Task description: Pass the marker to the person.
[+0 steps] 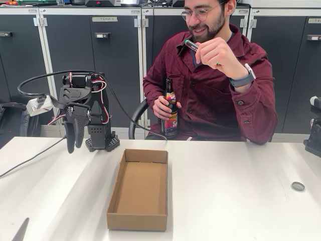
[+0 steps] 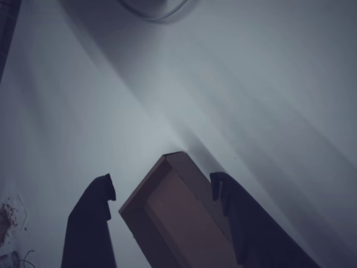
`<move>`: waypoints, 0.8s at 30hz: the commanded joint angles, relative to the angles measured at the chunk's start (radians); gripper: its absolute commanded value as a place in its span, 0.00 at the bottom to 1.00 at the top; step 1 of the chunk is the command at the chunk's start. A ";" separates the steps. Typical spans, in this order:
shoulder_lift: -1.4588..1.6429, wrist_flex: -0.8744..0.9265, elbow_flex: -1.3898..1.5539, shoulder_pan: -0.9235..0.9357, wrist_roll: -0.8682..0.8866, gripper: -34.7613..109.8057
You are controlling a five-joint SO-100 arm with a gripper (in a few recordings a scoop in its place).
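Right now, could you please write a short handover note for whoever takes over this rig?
Gripper: empty, jaws apart in the wrist view, hanging above the white table left of the open cardboard box in the fixed view.
Marker: in the person's raised hand, near his chin.
His other hand holds a brown glass bottle.
Done: the marker is with the person.
Left: nothing apparent; perhaps park the arm.

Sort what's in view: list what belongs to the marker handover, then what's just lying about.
Job:
marker, held in the person's hand
robot hand, open, holding nothing

Lying about:
cardboard box
brown bottle
bottle cap
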 commanded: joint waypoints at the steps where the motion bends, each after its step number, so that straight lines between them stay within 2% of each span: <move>1: 0.048 -0.009 -0.017 0.003 -0.006 0.51; 24: 0.052 -0.003 -0.020 -0.003 -0.005 0.51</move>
